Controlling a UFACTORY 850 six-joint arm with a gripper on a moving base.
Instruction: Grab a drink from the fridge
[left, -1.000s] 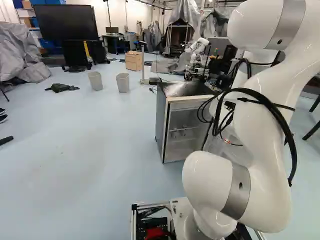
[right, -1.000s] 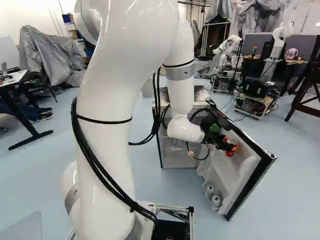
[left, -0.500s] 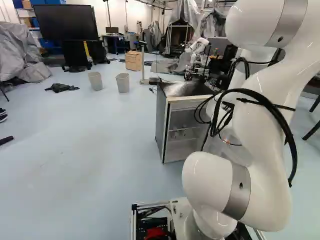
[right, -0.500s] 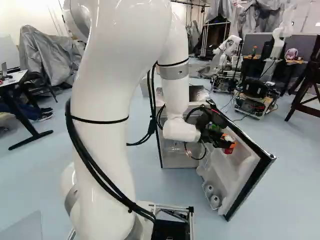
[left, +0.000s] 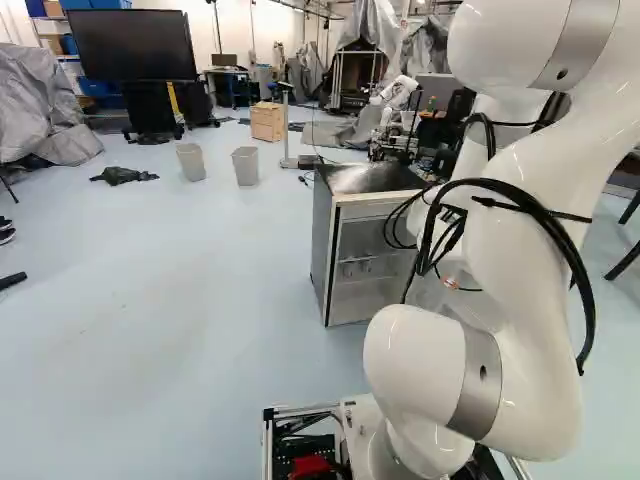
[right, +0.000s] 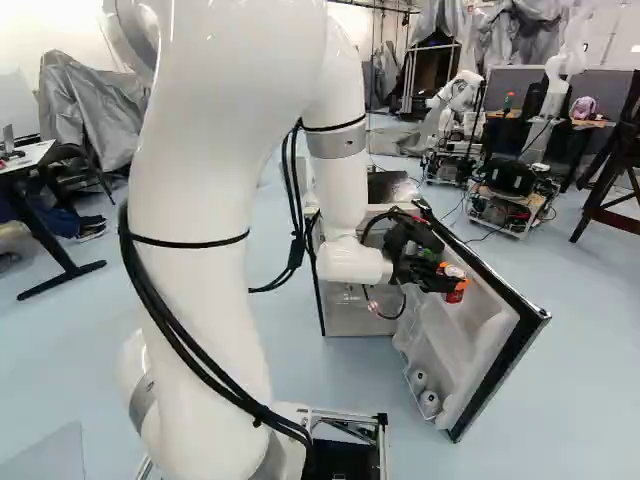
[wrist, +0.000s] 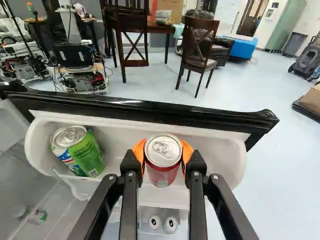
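Observation:
In the right base view my gripper (right: 449, 282) is at the inner side of the open fridge door (right: 497, 357). In the wrist view, the gripper (wrist: 164, 156) is shut on a red can (wrist: 163, 171) with a silver top, an orange pad on either side. The can stands upright over the door's white shelf (wrist: 220, 160); whether its bottom is clear of the shelf cannot be told. Beside it on that shelf leans a green can (wrist: 86, 155). The fridge (left: 322, 250) shows left of my arm in the left base view.
Low in the door are two small can ends (wrist: 170, 224). Beyond the door's black edge (wrist: 200, 116) stand a chair (wrist: 198, 52) and another robot (wrist: 80, 75). Two grey bins (left: 245, 166) stand beyond the fridge, and a table (right: 40, 160) is at the left of the right base view.
In the right base view, my arm has shifted left and the gripper has moved left and slightly up, with the red can moving along with it. The base has not moved.

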